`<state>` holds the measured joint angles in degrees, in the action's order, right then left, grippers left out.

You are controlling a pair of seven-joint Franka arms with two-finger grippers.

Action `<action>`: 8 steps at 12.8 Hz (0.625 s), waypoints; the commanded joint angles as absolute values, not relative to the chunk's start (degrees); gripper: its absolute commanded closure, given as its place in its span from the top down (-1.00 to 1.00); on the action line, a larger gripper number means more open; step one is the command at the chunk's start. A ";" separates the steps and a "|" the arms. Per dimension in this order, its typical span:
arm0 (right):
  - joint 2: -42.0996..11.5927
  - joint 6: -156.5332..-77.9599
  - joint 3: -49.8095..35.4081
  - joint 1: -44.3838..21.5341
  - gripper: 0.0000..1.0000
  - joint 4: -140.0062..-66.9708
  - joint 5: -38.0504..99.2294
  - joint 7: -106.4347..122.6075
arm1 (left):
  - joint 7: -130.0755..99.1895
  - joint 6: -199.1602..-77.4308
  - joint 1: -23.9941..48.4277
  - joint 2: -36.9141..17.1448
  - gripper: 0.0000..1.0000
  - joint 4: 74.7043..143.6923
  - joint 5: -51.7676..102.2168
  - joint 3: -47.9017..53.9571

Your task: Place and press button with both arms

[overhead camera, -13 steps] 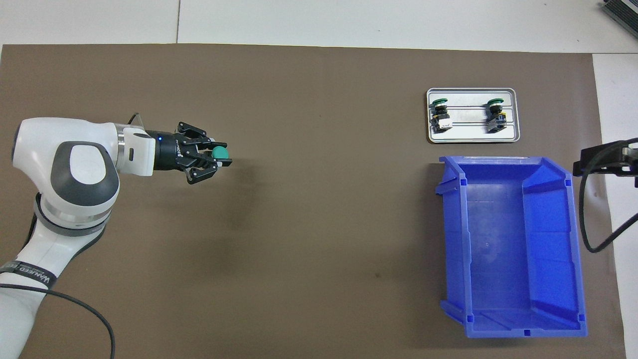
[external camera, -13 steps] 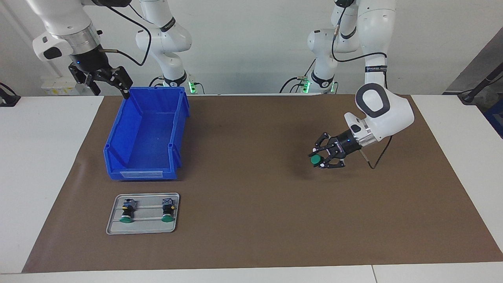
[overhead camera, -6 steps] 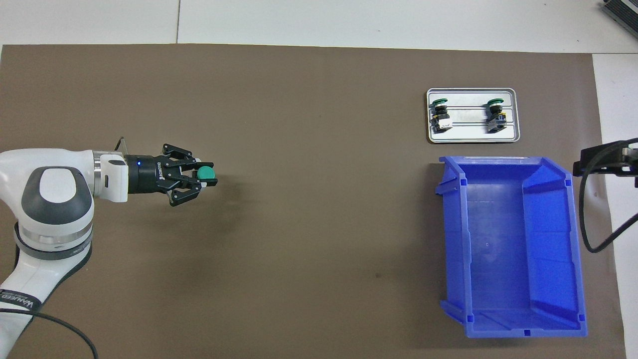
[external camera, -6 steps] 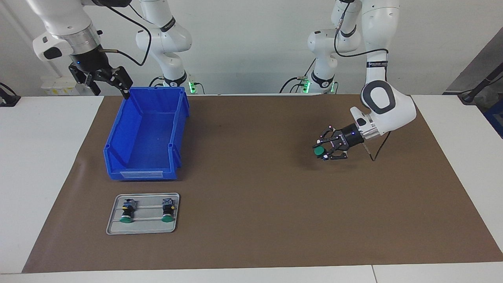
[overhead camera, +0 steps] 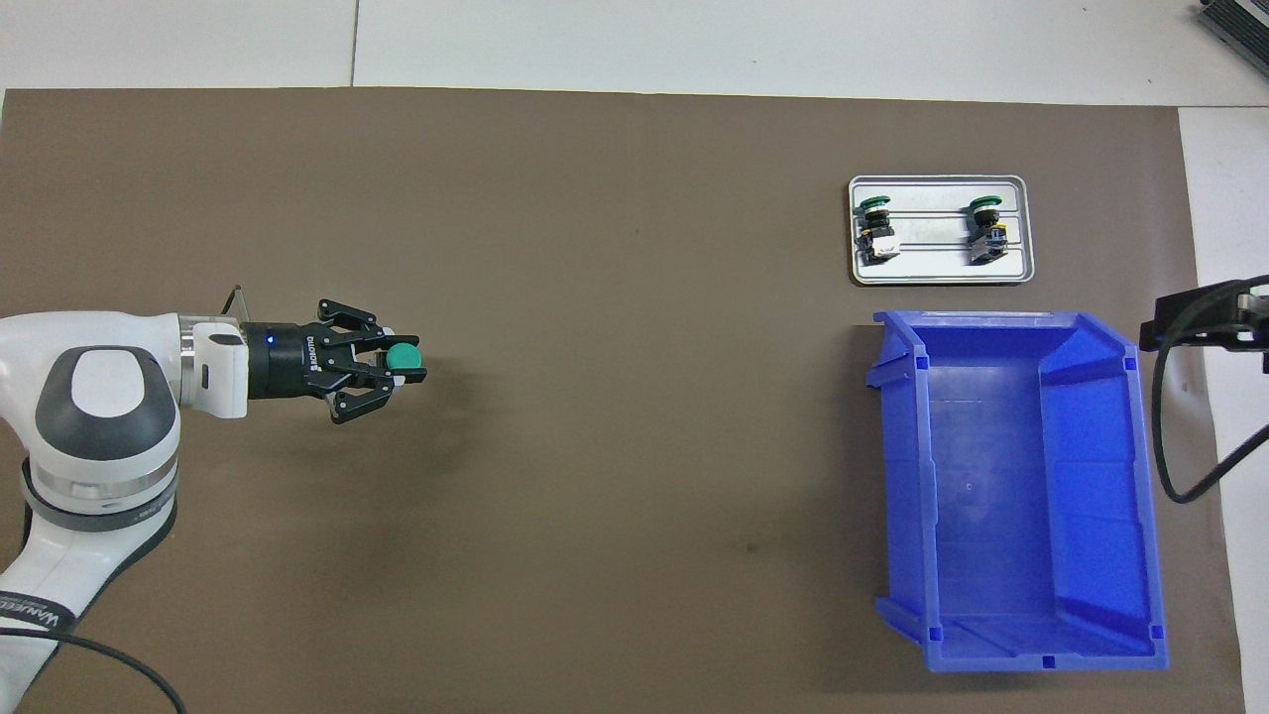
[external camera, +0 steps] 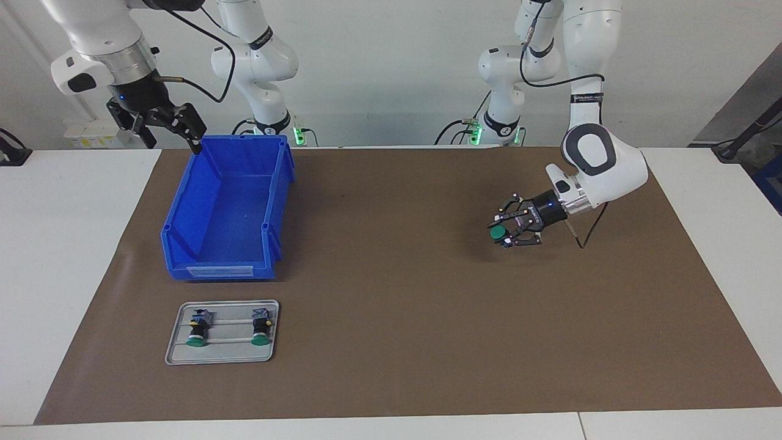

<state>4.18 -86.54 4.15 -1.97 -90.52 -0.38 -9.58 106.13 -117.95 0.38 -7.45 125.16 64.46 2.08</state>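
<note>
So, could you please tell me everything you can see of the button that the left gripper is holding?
The button has a round green cap that looks like smooth plastic; its body is mostly hidden between the black fingers, with a small bluish bit showing beneath the cap. The left gripper is shut on it and holds it with the cap facing mostly up, in the air over the bare brown mat at the left arm's end of the table. Only the fingers touch it.

A matt brown paper-like sheet (external camera: pixel 391 342) covers the smooth white table (external camera: pixel 61 256), bearing a glossy blue plastic bin (external camera: pixel 226 211) and a brushed-metal tray (external camera: pixel 223 354), flanked by glossy white plastic-shelled arms (external camera: pixel 605 171) with metal joint bands.
</note>
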 commanded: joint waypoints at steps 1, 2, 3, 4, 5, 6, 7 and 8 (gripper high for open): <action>4.83 -85.96 4.57 -2.11 1.00 -90.79 0.88 -8.09 | 109.33 -117.51 -0.61 -5.36 -1.00 127.44 66.44 2.37; 4.83 -85.96 4.57 -2.11 1.00 -90.79 0.88 -8.17 | 110.73 -117.51 -0.70 -5.19 -1.00 127.70 66.88 2.29; 4.83 -85.96 4.57 -2.11 1.00 -90.79 0.88 -8.09 | 112.31 -117.68 -0.70 -4.92 -1.00 128.31 67.67 2.29; 4.83 -85.96 4.57 -2.11 1.00 -90.79 0.88 -8.09 | 113.54 -117.51 -1.05 -4.83 -1.00 128.41 68.37 2.20; 4.83 -85.96 4.57 -2.11 1.00 -90.79 0.88 -8.09 | 114.16 -117.07 -1.58 -4.75 -1.00 128.41 68.55 2.28; 4.83 -85.96 4.57 -2.11 1.00 -90.79 0.88 -8.17 | 115.56 -116.98 -1.58 -4.75 -1.00 128.50 69.42 2.46; 4.83 -85.96 4.57 -2.11 1.00 -90.79 0.88 -8.09 | 116.71 -116.90 -0.97 -4.57 -1.00 129.02 71.70 2.46; 4.83 -85.96 4.57 -2.11 1.00 -90.79 0.88 -8.09 | 120.20 -116.89 -0.62 -5.09 -1.00 129.89 74.68 2.63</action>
